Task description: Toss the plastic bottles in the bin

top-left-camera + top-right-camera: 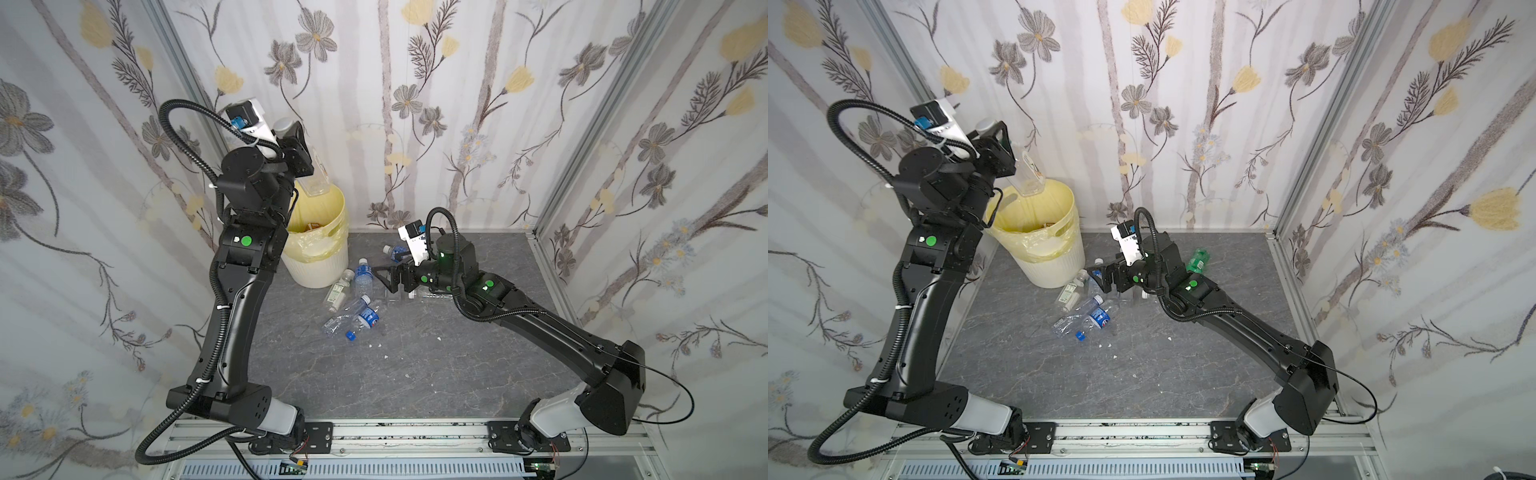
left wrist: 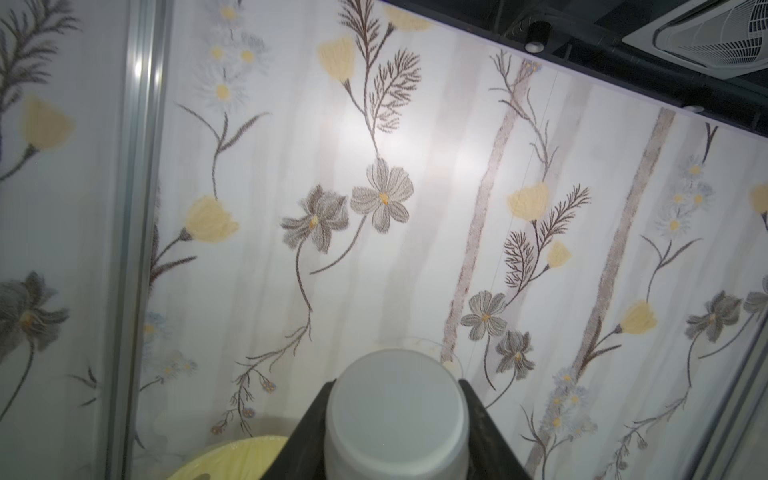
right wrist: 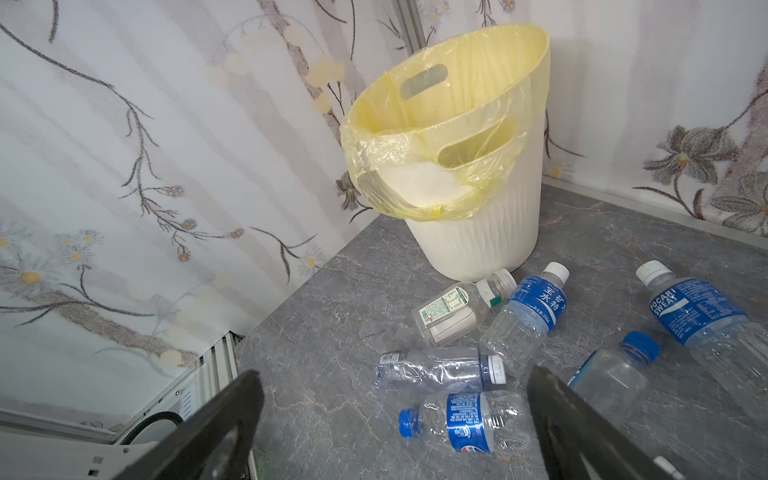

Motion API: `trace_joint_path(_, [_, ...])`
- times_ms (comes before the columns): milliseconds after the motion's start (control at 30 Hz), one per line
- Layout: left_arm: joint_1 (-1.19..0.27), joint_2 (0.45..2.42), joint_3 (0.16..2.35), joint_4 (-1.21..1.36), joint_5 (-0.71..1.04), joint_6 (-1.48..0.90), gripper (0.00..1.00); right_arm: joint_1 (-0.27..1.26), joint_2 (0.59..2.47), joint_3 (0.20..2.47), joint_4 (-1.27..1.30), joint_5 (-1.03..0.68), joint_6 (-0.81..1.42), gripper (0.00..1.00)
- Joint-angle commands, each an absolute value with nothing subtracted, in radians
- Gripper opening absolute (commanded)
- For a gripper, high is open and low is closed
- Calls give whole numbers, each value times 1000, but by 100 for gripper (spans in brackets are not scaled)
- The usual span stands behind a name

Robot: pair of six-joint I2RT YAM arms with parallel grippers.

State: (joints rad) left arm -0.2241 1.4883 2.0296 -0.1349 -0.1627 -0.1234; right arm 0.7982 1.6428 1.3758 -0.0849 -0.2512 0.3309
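Observation:
My left gripper is raised above the bin, shut on a clear plastic bottle that hangs bottom-down over the yellow-lined opening. The bottle's grey-white cap fills the space between the jaws. My right gripper is open and low over the floor beside a cluster of bottles. Between and beyond its fingers lie a crushed clear bottle, a blue-labelled bottle with a blue cap, a white-capped blue one and a Pocari Sweat bottle. A green bottle lies behind the right arm.
The bin stands in the back left corner against flowered walls. A clear bottle with a green-and-white label lies at its foot. White scraps dot the grey marbled floor. An aluminium rail carries both arm bases at the front.

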Motion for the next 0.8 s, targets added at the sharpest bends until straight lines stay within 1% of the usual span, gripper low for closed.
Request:
trace_joint_path(0, [-198, 1534, 2058, -109, -234, -50, 45, 801, 1654, 1364, -84, -238, 329, 100])
trace_joint_path(100, [-131, 1620, 1997, -106, -189, -117, 46, 801, 1654, 1336, -62, -251, 350, 100])
trace_joint_path(167, [-101, 1686, 1952, -125, -179, -149, 49, 802, 1650, 1319, -49, -261, 364, 100])
trace_joint_path(233, [-99, 1698, 1905, -137, -160, -158, 55, 805, 1642, 1305, -49, -261, 371, 100])
trace_joint_path(267, [-100, 1691, 1891, -134, -140, -165, 60, 805, 1636, 1295, -46, -260, 372, 100])
trace_joint_path(367, [-105, 1662, 1893, -135, -113, -180, 82, 805, 1625, 1268, -38, -253, 377, 100])
trace_joint_path(400, [-111, 1650, 1896, -135, -114, -182, 90, 805, 1623, 1266, -40, -253, 377, 100])
trace_joint_path(433, [-118, 1633, 1893, -135, -116, -183, 99, 805, 1622, 1263, -38, -252, 379, 100])
trace_joint_path(533, [-137, 1606, 1878, -137, -92, -195, 100, 805, 1610, 1242, -19, -238, 383, 100])
trace_joint_path(633, [-161, 1582, 1837, -137, -10, -184, 100, 805, 1606, 1239, -25, -194, 387, 100])
trace_joint_path(667, [-175, 1574, 1819, -134, -17, -179, 100, 804, 1604, 1242, -32, -180, 387, 100])
trace_joint_path(767, [-222, 1565, 1764, -134, -136, -164, 100, 801, 1603, 1246, -52, -136, 385, 100])
